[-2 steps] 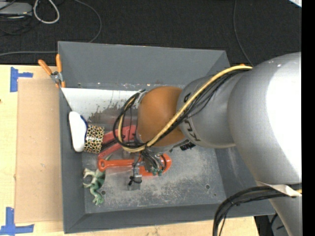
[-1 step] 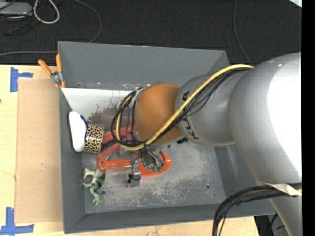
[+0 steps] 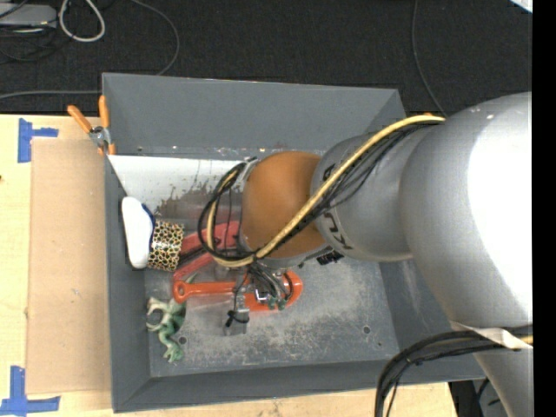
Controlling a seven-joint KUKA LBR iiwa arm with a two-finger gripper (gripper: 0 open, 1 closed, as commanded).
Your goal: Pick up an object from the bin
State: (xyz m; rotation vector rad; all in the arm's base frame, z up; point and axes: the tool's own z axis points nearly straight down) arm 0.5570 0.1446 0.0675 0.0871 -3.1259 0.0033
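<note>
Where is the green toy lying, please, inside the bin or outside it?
Inside: the green toy rests on the floor of the bin, near its lower-left corner.

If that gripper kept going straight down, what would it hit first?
Probably the orange plastic tool lying under the gripper, or the bin's grey floor just beside it; depth is unclear from above.

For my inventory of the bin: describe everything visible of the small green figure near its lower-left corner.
The green figure looks like a small rubbery toy creature, green with paler patches, its thin limbs bent and splayed. It lies flat on the bin floor near the lower-left corner, below the leopard-print piece and just left of the ring end of the orange tool; whether they touch cannot be told. The gripper is apart, to its right.
</note>
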